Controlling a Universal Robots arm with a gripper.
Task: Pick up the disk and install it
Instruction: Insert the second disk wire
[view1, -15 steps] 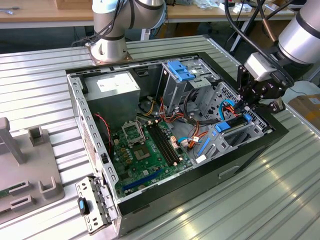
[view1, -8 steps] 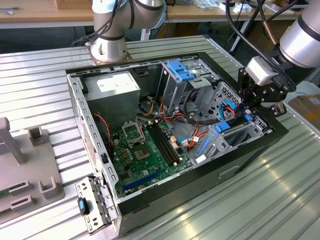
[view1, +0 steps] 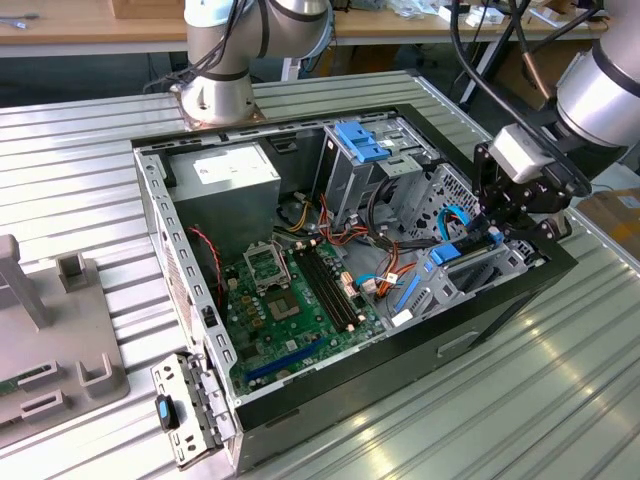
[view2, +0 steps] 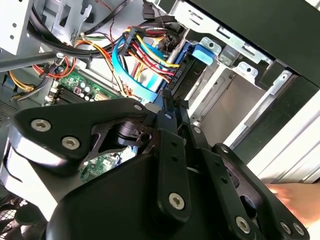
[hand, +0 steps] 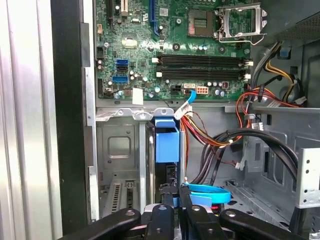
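Disk (hand: 166, 142) stands on edge in the case's drive bay (hand: 120, 165), long axis running straight ahead of our pincer (hand: 172, 200), fingers shut empty against its near end.

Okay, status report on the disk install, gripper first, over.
Gripper down inside the case, shut empty against the disk. Disk on edge in the drive bay, blue carrier showing. Cables bunched right beside it.

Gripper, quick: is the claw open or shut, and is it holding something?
Gripper: shut, holding nothing, against the disk, which stands on edge in the drive bay of the computer case.
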